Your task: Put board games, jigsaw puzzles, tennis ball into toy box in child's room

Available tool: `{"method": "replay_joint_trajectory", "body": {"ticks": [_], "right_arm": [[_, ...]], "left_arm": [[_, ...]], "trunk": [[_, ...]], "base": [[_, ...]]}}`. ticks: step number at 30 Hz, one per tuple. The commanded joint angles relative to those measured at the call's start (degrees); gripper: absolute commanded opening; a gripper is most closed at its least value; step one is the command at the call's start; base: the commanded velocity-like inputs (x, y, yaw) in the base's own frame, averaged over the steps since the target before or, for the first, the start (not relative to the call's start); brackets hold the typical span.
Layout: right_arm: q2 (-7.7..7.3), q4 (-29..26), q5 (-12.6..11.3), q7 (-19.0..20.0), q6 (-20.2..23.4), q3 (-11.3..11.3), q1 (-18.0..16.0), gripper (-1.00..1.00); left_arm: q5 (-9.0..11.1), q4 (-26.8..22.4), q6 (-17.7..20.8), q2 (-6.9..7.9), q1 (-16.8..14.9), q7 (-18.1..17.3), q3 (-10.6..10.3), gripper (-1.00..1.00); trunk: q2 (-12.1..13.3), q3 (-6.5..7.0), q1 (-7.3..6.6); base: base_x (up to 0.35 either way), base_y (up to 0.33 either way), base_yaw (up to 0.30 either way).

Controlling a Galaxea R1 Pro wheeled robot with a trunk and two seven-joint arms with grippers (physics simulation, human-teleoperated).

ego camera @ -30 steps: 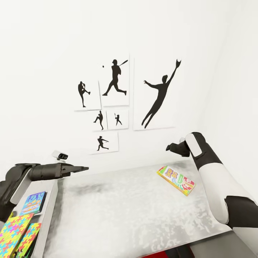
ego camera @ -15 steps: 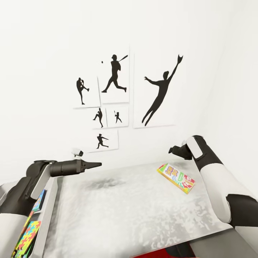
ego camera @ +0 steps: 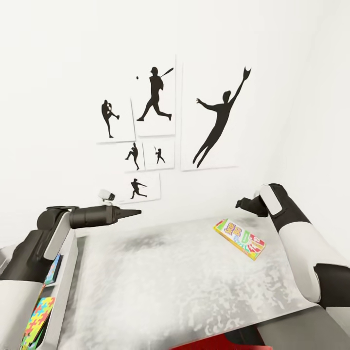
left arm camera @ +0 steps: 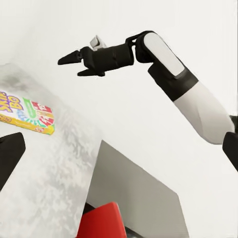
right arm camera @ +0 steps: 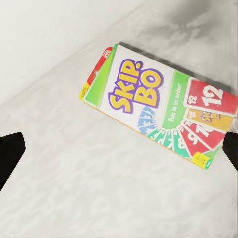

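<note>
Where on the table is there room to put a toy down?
The table is bare across its middle and near side, from the left tool over to the board game. That box fills the far right corner, beneath the right tool. The left edge, by the jigsaw puzzle, is crowded.

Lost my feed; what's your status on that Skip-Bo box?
Right gripper open, hovering above green-red-yellow Skip-Bo board game box. Box flat on pale mottled table surface, untouched. Left gripper empty, off to the side. Nothing blocking.

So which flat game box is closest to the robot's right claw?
The green-red-yellow Skip-Bo board game lying alone on the grey table, just below the right gripper; the blue box lies far left.
</note>
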Motion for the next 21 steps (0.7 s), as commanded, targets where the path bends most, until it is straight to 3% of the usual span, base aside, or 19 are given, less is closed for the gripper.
{"method": "replay_joint_trajectory", "body": {"ticks": [1, 7, 21], "right_arm": [[-0.33, -0.03, -0.73, -0.54, 0.11, -0.04, -0.05, 1.00], [-2.32, 0.05, -0.83, -0.50, 0.17, -0.03, -0.04, 1.00], [-1.96, 0.07, -0.87, -0.49, 0.18, 0.79, -0.04, 1.00]], "left_arm": [[0.11, -0.64, 0.36, 0.06, -0.18, -0.08, -0.09, 1.00], [0.18, -3.50, 0.38, 0.16, -0.54, -0.07, -0.31, 1.00], [-0.01, -5.73, 0.38, 1.40, -0.63, -0.07, -0.24, 1.00]], "trunk": [[-0.13, -0.23, 0.04], [-0.13, -0.80, 0.04], [-0.13, -2.11, 0.04]], "base": [[0.000, 0.000, 0.000], [0.000, 0.000, 0.000], [0.000, 0.000, 0.000]]}}
